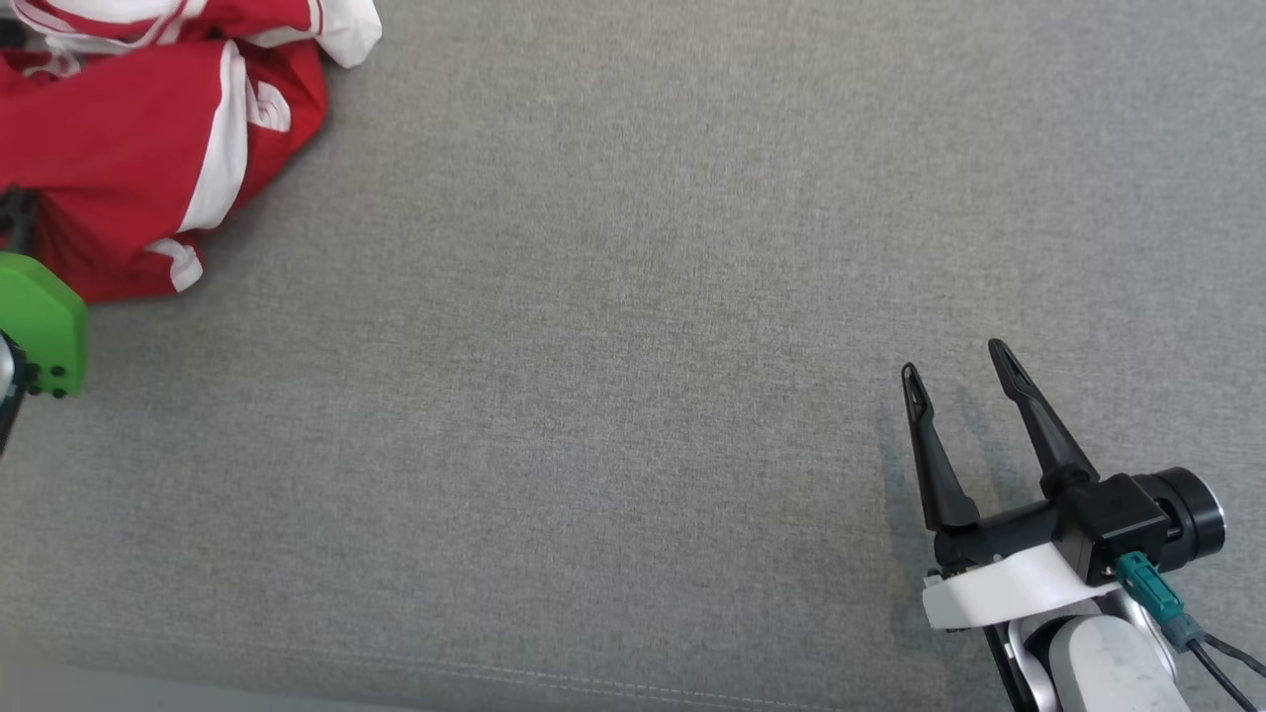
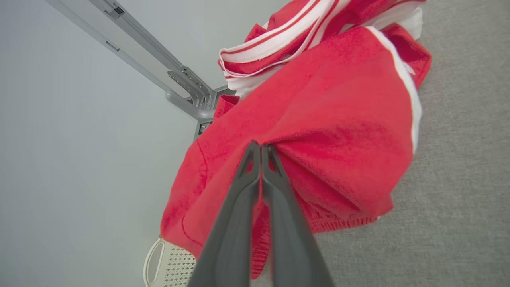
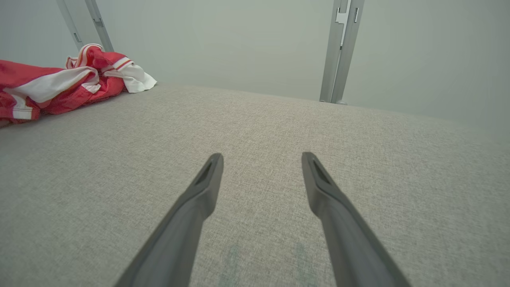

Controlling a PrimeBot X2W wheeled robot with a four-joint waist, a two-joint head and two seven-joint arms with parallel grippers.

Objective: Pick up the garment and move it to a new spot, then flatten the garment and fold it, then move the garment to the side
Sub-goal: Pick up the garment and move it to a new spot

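A crumpled red garment with white stripes lies bunched at the far left corner of the grey fabric surface. In the left wrist view my left gripper is shut on a fold of the red garment, which drapes from its tips and partly hangs past the surface's edge. In the head view the left arm's green mount sits at the left edge, just below the cloth. My right gripper hovers open over bare fabric at the lower right, far from the garment, with nothing between its fingers.
Metal frame posts stand behind the surface against a pale wall. A frame bracket and a white perforated basket lie beyond the left edge under the cloth. A stitched seam runs along the near edge.
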